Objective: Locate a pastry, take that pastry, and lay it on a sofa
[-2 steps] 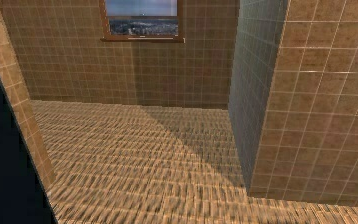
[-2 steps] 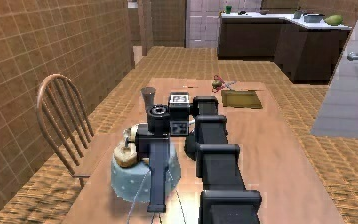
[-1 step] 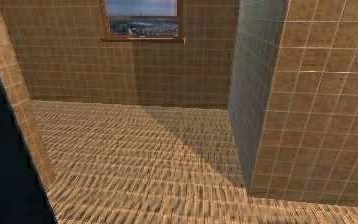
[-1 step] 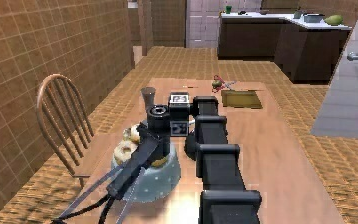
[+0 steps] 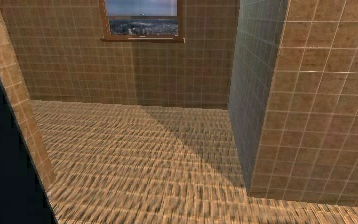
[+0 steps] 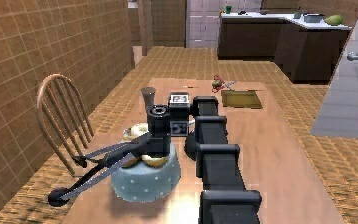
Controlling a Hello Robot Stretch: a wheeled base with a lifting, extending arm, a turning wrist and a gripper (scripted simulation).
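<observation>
Arm side view: a dark square arm (image 6: 219,160) rises from the bottom edge just right of centre, over a wooden tabletop (image 6: 287,140). The claw (image 6: 77,176) sits at its far end, left of two white marker squares (image 6: 177,101), with thin fingers (image 6: 107,153) slanting toward the lower left. A tan rounded lump (image 6: 155,157), of pastry colour, lies just below the claw's body. It rests on a pale blue round object (image 6: 147,180) at lower centre of the tabletop. With these items directly at the claw, I cannot tell its state or whether it grasps anything. A wooden chair (image 6: 62,112) stands at the tabletop's left edge. A dark upright cylinder (image 6: 147,97) stands above the claw's body, and an olive-tan flat tray (image 6: 242,99) lies further up. Dark kitchen cabinets (image 6: 277,40) occupy the upper right.

Forward view: brown tiled walls (image 5: 67,50), a window (image 5: 141,18) at top centre, and a grey wall section (image 5: 249,80) at right over woven-patterned floor (image 5: 137,160).
</observation>
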